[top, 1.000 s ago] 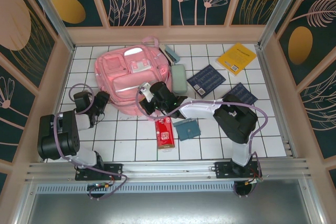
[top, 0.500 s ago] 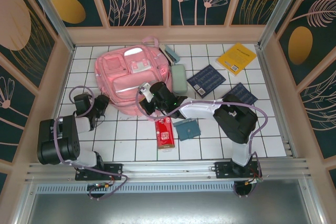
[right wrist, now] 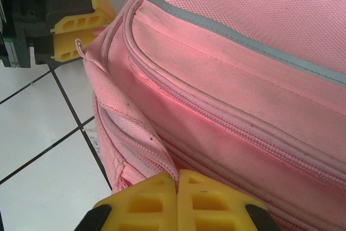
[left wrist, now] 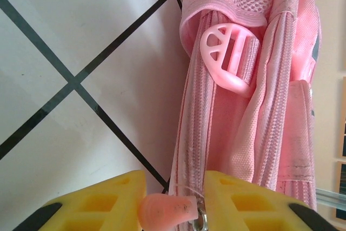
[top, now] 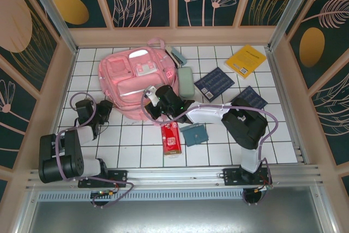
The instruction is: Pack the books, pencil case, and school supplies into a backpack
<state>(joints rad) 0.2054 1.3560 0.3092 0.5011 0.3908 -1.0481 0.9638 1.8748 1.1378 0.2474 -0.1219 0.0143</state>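
Overhead, I have the pink backpack (top: 117,75) lying flat in the upper left centre of the white tiled table (top: 229,145), front pockets facing up; I cannot see inside it. Writing first: the yellow book (top: 246,60) at upper right carries dark cover text and the red packet (top: 171,137) at lower centre has white markings, both too small for me to read.

By my count, three books lie on the tiles outside the bag: that yellow one, a navy book (top: 214,83) right of centre, and another navy book (top: 251,97) partly under the right arm. One mint pencil case (top: 186,82) lies just beside the bag's right edge. One grey-teal stapler (top: 175,55) sits at the bag's upper right corner, and one small teal square (top: 194,133) lies just right of the red packet.

My left gripper (top: 104,107) sits at the bag's lower left edge. Its wrist camera shows the yellow fingers (left wrist: 124,187) closing on a pink zipper pull (left wrist: 162,212), with a pink strap buckle (left wrist: 230,55) higher in the frame.

My right gripper (top: 151,107) is at the bag's lower edge. Its yellow fingertips (right wrist: 151,198) are pressed together where a fold of pink fabric runs up to them; whether any cloth is caught between them I cannot tell.
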